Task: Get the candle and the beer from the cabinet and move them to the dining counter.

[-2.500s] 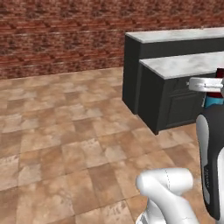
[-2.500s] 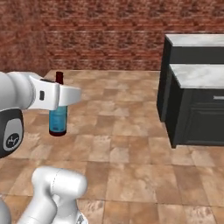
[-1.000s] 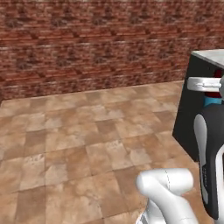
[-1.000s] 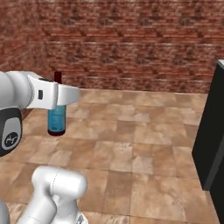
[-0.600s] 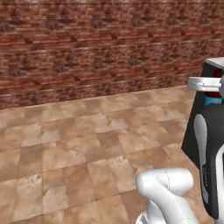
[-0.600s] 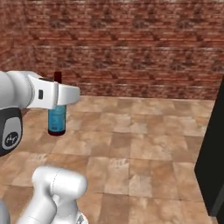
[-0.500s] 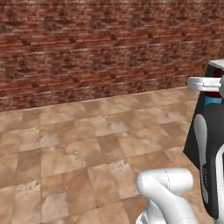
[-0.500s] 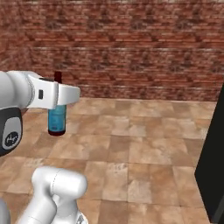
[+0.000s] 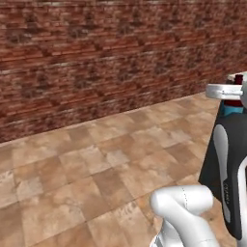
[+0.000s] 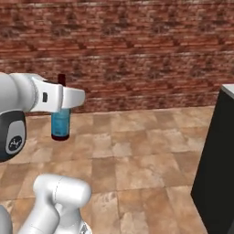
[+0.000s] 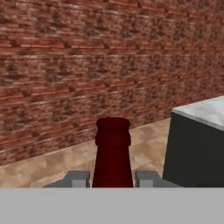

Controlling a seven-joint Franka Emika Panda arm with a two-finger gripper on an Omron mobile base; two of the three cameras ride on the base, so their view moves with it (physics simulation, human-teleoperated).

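The beer [image 10: 60, 122], a dark red-brown bottle with a blue label, hangs upright above the tiled floor. My gripper [image 10: 61, 94] is shut on its neck. In the hand view the bottle's neck [image 11: 113, 151] rises between the two fingertips [image 11: 78, 178], which press against it on both sides. From the left base view the gripper [image 9: 230, 91] sits at the right edge, with the blue label [image 9: 233, 110] just below it. The candle and the cabinet are out of view.
A red brick wall [image 10: 137, 50] runs across the back over a brown tiled floor [image 9: 96, 178]. A dark block [image 10: 215, 173] with a pale marble top [image 11: 203, 111] stands to the right; I cannot tell which counter it is.
The whole picture has swung: the base has turned, so the dark counter has slid off to the right and the brick wall spans the view. The bottle stays in the grip.
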